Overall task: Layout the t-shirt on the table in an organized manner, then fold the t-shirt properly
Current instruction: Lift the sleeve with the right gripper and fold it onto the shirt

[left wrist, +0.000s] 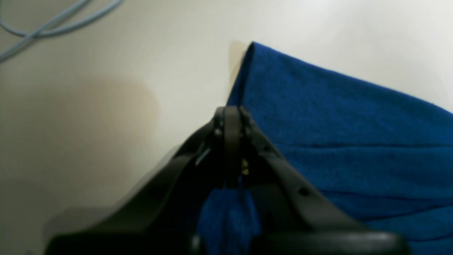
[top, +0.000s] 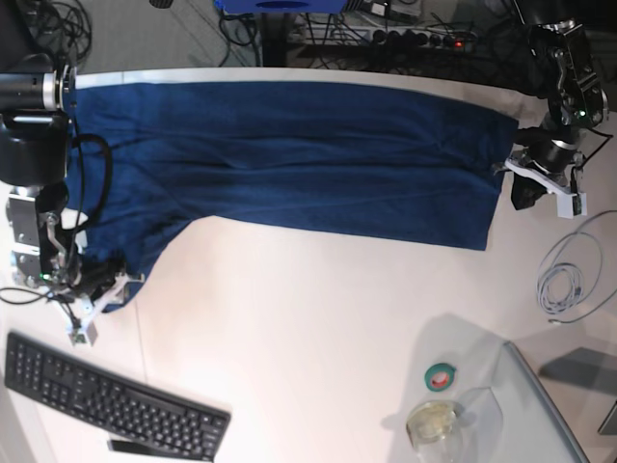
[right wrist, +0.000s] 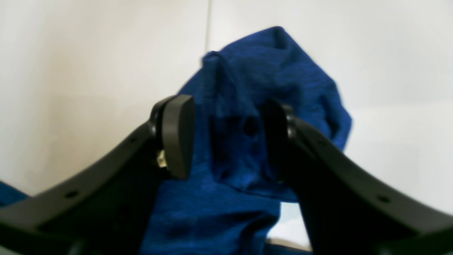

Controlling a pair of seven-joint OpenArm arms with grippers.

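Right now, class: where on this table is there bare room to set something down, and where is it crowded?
Free: the white table between the t-shirt and the keyboard. Crowded: the near right corner, with tape roll, glass jar and coiled cable; also beside the right gripper, open over a sleeve.

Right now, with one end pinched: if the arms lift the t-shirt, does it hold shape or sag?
Probably sags: the t-shirt lies in soft wrinkles and bunches between the right gripper's open jaws. Likely light, since the left gripper holds an edge with a thin pinch. It may drag across the table rather than slide cleanly.
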